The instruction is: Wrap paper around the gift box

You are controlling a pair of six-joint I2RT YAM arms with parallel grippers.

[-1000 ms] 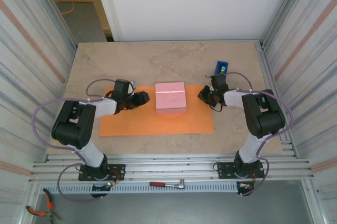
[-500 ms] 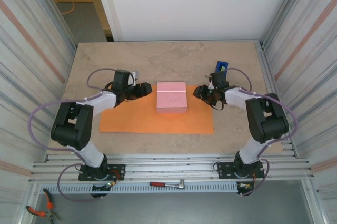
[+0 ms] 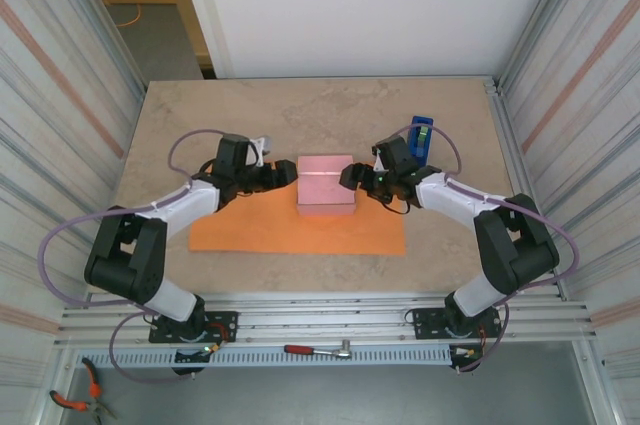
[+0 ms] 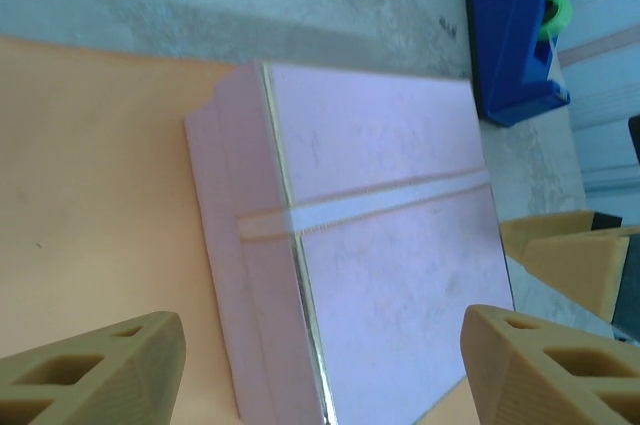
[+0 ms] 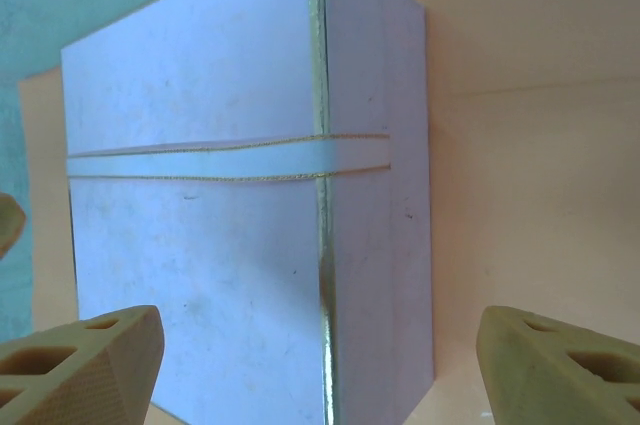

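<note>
Box: pale pink box (image 3: 326,184), sitting right between the two grippers, straight ahead of each gripper!
Resting on: the orange paper (image 3: 260,230), towards its far edge, with little or no sheet showing beyond the box.
Feel, by my read: stiff card, light, smooth-sided. Pushed from one side only, it would likely skate across the sheet.
Lid: gold-trimmed seam and a pale band (image 5: 200,160) across the top. The lid might lift off, so grip below the seam.
Where to hold: opposite side walls, one gripper each, squeezing evenly.
Paper feel: thin and floppy, probably quick to crease. Take it by a free edge, never mid-sheet.
Left gripper (image 3: 287,174): jaws wide, nothing in them, tips just beside the box's wall. Touching? Can't tell.
Right gripper (image 3: 349,177): jaws wide too, empty, tips above the box's top, just inside the opposite wall. Contact unclear.
Free flaps: a long one beneath and behind the left gripper, a shorter one under the right.
Obstacle: blue tape dispenser (image 3: 421,137), just behind the right gripper, beside its wrist. Mind it when backing out!
Open room: bare table (image 3: 300,110) beyond the box.
</note>
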